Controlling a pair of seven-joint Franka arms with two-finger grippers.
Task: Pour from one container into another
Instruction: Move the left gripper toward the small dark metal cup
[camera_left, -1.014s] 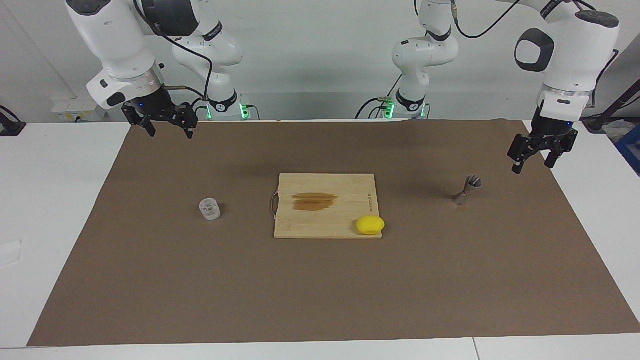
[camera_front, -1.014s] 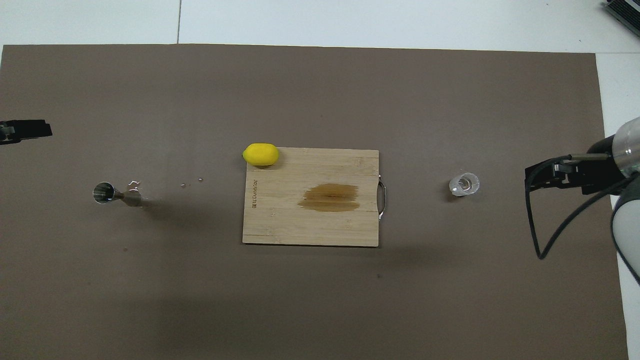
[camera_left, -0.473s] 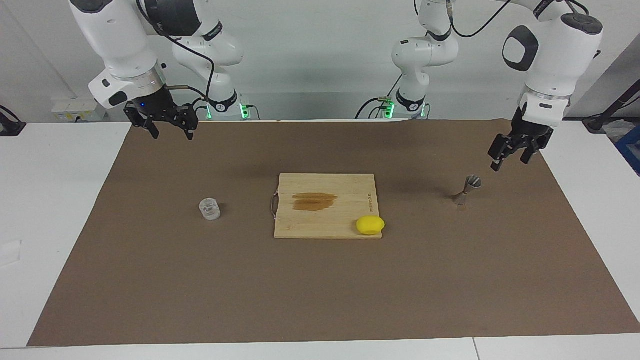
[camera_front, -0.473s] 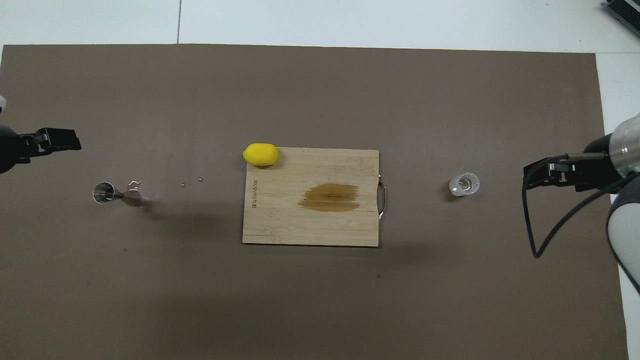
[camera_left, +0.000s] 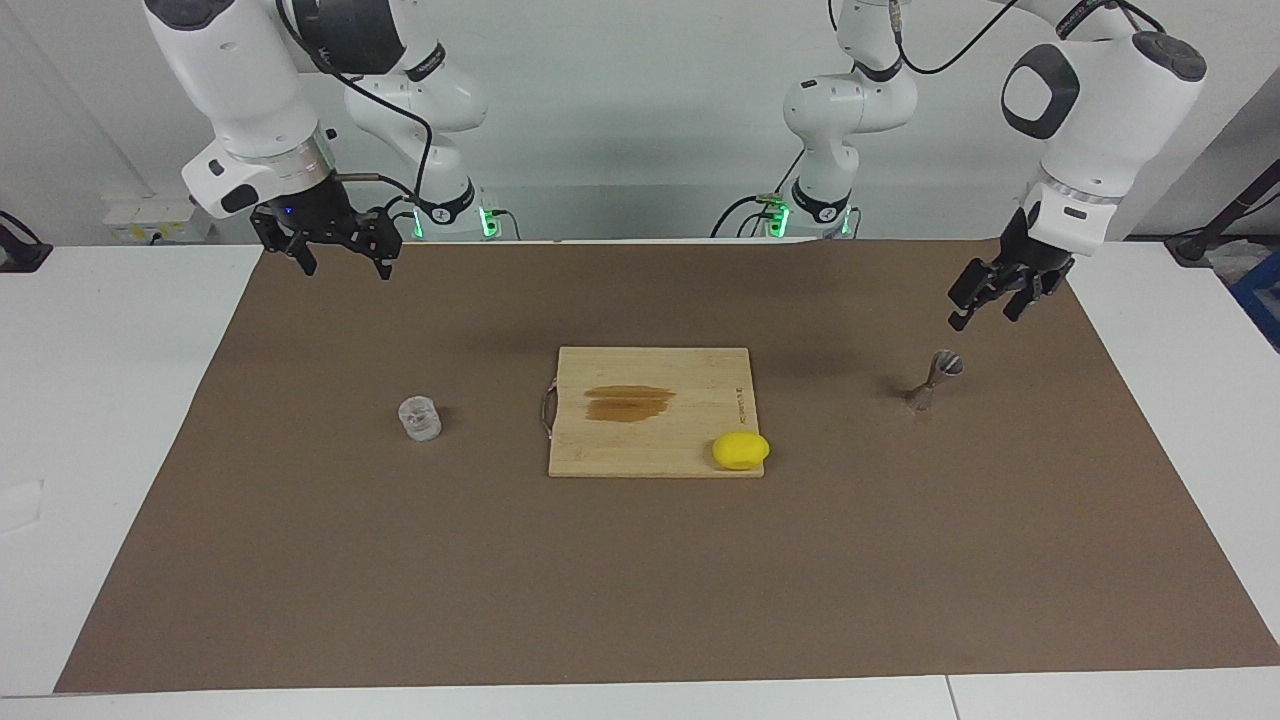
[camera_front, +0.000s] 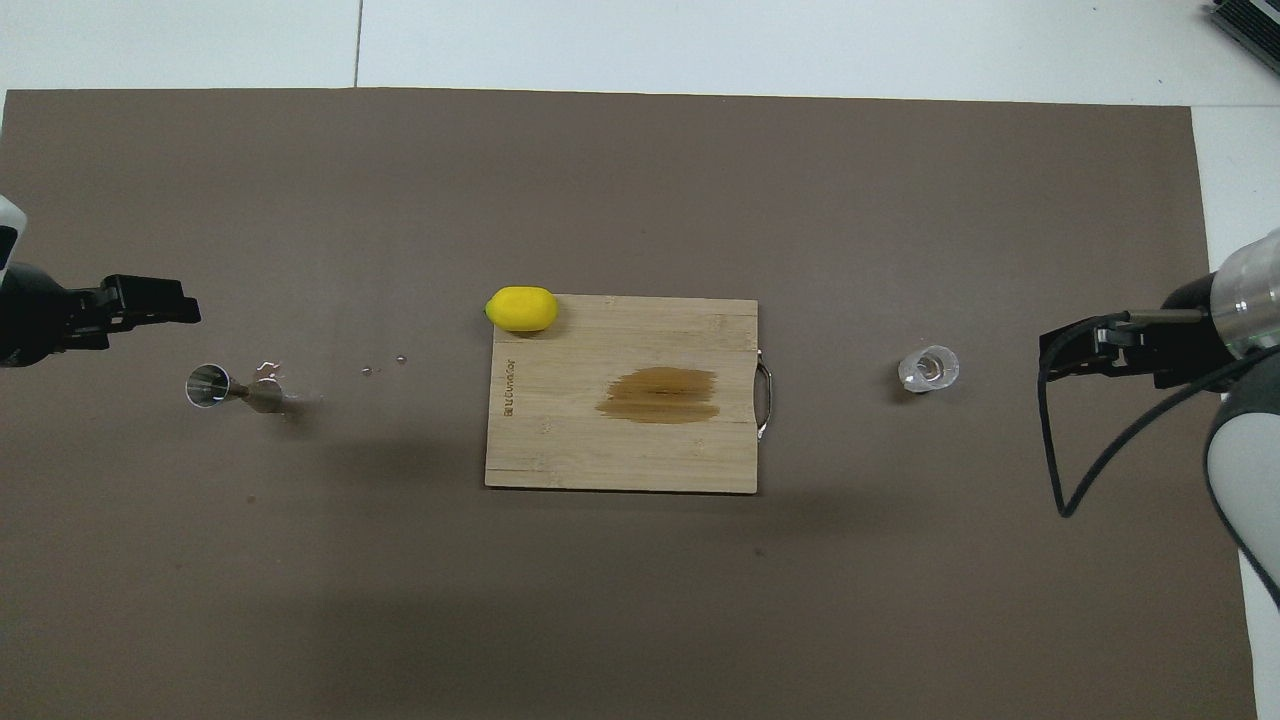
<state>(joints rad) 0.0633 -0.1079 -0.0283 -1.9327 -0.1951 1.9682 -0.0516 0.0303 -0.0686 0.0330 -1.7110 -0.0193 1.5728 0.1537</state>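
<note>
The clear glass cup stands upright on the brown mat toward the right arm's end, beside the board's handle. The metal jigger stands on the mat toward the left arm's end. My left gripper hangs open over the mat just beside the jigger and above its rim, touching nothing. My right gripper is open and raised over the mat's edge, well apart from the cup.
A bamboo cutting board with a dark stain lies mid-mat. A yellow lemon rests on its corner. A few droplets lie on the brown mat by the jigger.
My left gripper has swung in from the mat's end toward the jigger. My right gripper has stayed put. Cup, jigger, board and lemon have not moved.
</note>
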